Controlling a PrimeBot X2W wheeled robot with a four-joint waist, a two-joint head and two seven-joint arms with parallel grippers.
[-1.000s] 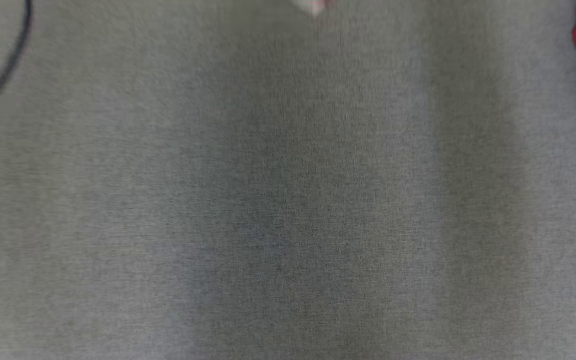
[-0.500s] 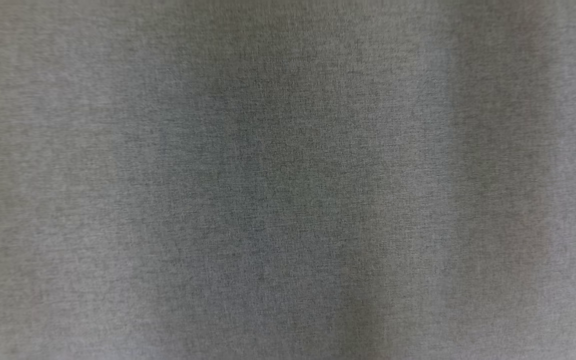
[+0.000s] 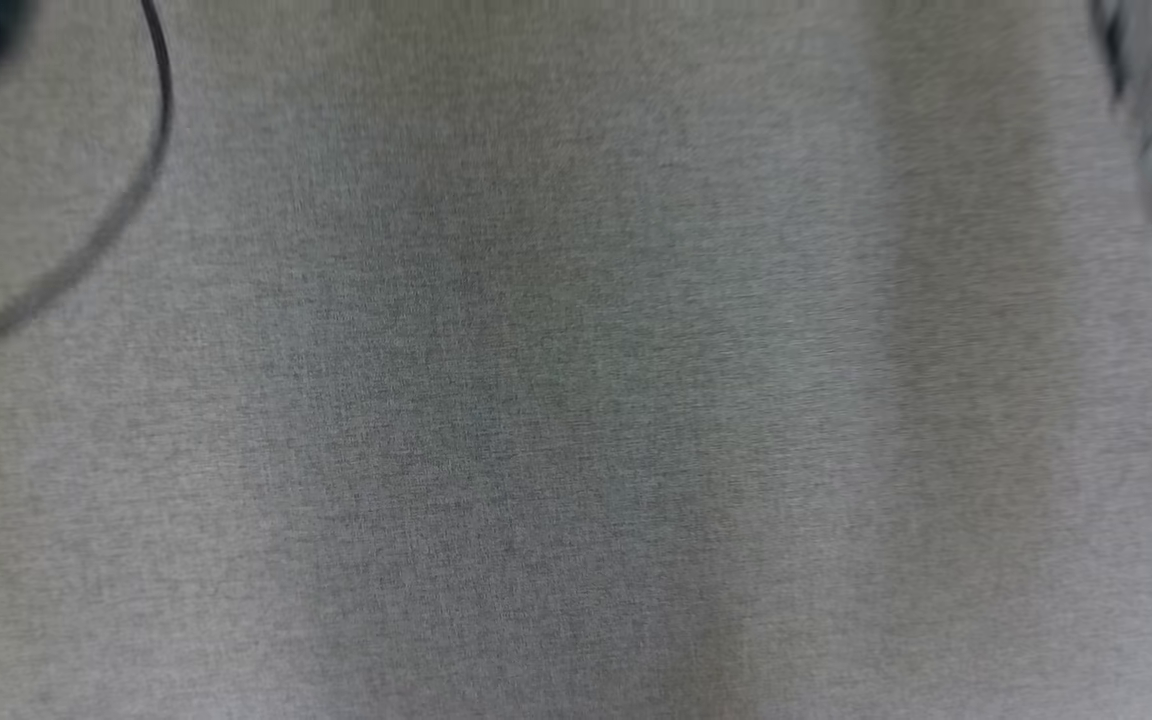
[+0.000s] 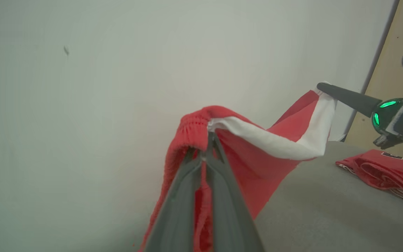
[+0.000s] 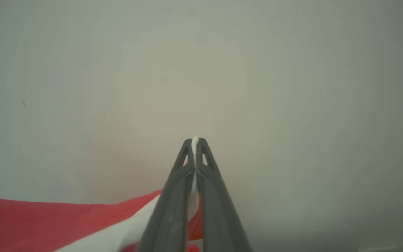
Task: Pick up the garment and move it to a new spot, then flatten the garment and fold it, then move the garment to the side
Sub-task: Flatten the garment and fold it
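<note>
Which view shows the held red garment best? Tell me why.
The left wrist view: the red garment hangs between the left gripper and the right gripper, waistband and white stripe visible. The right wrist view gives a red-and-white strip at its bottom edge. The head view faces blurred grey tabletop.

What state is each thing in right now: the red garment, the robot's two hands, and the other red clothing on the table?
garment: held up, slung loosely between both hands, sagging in the middle.
left hand: shut on the garment's red ribbed edge.
right hand: shut on its white stripe.
other garment: lying folded on the table.
cable: hanging in a curve above the grey surface.
</note>
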